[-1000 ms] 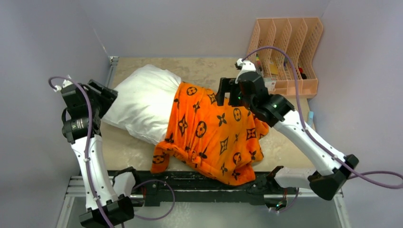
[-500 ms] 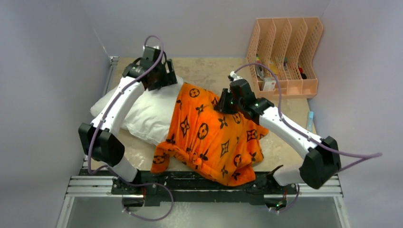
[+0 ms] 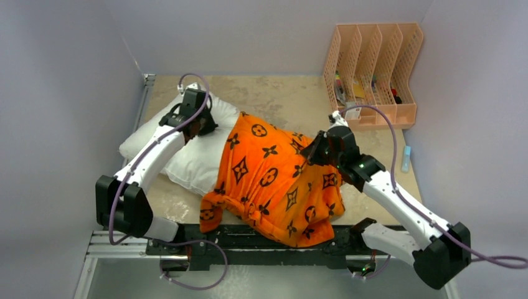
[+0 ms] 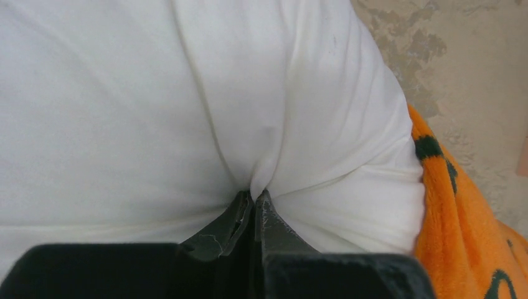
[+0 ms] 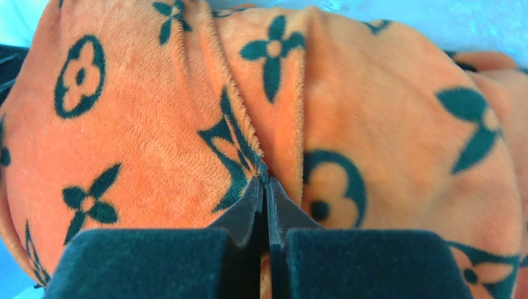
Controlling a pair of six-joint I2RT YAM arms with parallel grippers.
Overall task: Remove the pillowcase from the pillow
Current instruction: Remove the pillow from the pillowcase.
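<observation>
The white pillow (image 3: pixel 187 149) lies slantwise on the table, its left half bare and its right half inside the orange pillowcase (image 3: pixel 274 180) with black motifs. My left gripper (image 3: pixel 198 126) is pressed into the bare end and shut on a pinched fold of the pillow (image 4: pixel 187 93), whose cloth puckers into the fingertips (image 4: pixel 266 208). My right gripper (image 3: pixel 313 152) is down on the far right side of the cover, shut on a fold of the pillowcase (image 5: pixel 155 137). The orange pillowcase (image 4: pixel 461 218) also edges the left wrist view at the right.
A peach file rack (image 3: pixel 373 68) holding small items stands at the back right. A small light-blue object (image 3: pixel 406 157) lies by the right wall. The pillowcase's loose hem hangs over the black rail (image 3: pixel 373 240) at the near edge. Grey walls close in on both sides.
Both arms swung in onto the bedding and closed. The left went from the left wall to the pillow's bare end; the right came down and nearer along the orange cover, which bunched up.
</observation>
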